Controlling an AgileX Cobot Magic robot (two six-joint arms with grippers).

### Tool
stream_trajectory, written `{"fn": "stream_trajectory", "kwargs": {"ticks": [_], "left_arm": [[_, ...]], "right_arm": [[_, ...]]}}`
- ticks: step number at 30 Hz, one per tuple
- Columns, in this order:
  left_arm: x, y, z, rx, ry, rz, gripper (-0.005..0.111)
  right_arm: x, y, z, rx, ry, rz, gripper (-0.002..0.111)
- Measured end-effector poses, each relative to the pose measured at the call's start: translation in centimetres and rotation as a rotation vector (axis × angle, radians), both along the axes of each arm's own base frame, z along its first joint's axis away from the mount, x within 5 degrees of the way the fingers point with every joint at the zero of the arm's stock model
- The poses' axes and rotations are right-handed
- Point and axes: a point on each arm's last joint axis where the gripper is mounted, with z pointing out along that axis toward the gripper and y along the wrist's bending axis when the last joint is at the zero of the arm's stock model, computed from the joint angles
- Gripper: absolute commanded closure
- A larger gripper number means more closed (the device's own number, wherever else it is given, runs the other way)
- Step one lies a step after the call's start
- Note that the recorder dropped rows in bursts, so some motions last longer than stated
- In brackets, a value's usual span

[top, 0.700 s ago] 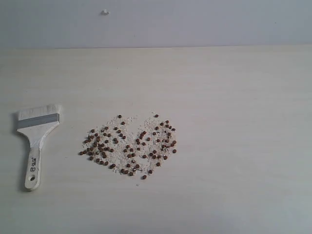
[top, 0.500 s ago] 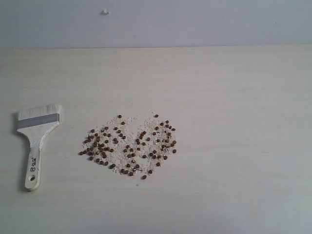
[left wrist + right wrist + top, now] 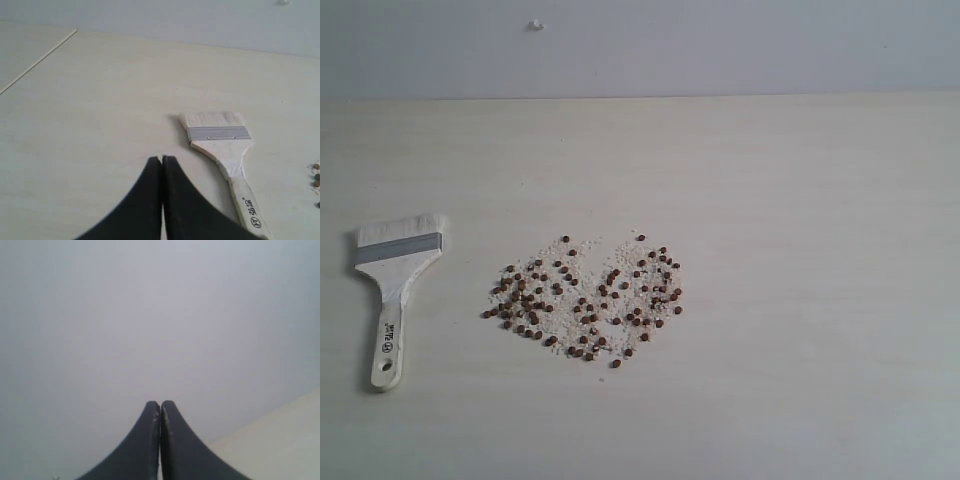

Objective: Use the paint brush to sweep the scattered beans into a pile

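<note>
The beans (image 3: 585, 300) lie scattered among white crumbs in a loose patch at the middle of the pale table (image 3: 800, 250). The paint brush (image 3: 394, 272) lies flat at the left, off-white bristles toward the back wall, wooden handle toward the front edge. Neither arm shows in the exterior view. In the left wrist view my left gripper (image 3: 162, 160) is shut and empty, hovering apart from the paint brush (image 3: 222, 142), with a few beans (image 3: 316, 175) at the frame's edge. My right gripper (image 3: 160, 405) is shut and empty, facing the grey wall.
A grey wall (image 3: 720, 45) rises behind the table, with a small white speck (image 3: 535, 25) on it. A thin seam line (image 3: 40, 60) crosses the tabletop beyond the left gripper. One corner of the table (image 3: 280, 440) shows in the right wrist view.
</note>
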Motion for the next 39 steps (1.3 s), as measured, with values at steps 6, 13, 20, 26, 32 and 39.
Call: {"fn": "stream_trajectory", "kwargs": {"ticks": [6, 13, 20, 26, 32, 39], "left_arm": [[0.0, 0.0, 0.0, 0.0, 0.0, 0.0, 0.107], [0.0, 0.0, 0.0, 0.0, 0.0, 0.0, 0.107], [0.0, 0.0, 0.0, 0.0, 0.0, 0.0, 0.107], [0.0, 0.0, 0.0, 0.0, 0.0, 0.0, 0.107], [0.0, 0.0, 0.0, 0.0, 0.0, 0.0, 0.107], [0.0, 0.0, 0.0, 0.0, 0.0, 0.0, 0.107]], "right_arm": [[0.0, -0.1, 0.0, 0.045, -0.007, 0.001, 0.108], [0.2, 0.3, -0.7, -0.049, 0.079, 0.024, 0.108], [0.2, 0.6, -1.2, -0.11, 0.14, 0.049, 0.108], [0.3, 0.8, -1.5, -0.273, 0.177, 0.044, 0.108], [0.3, 1.3, -2.4, -0.317, 0.27, 0.111, 0.108], [0.0, 2.1, -3.8, -0.332, 0.409, 0.222, 0.108]]}}
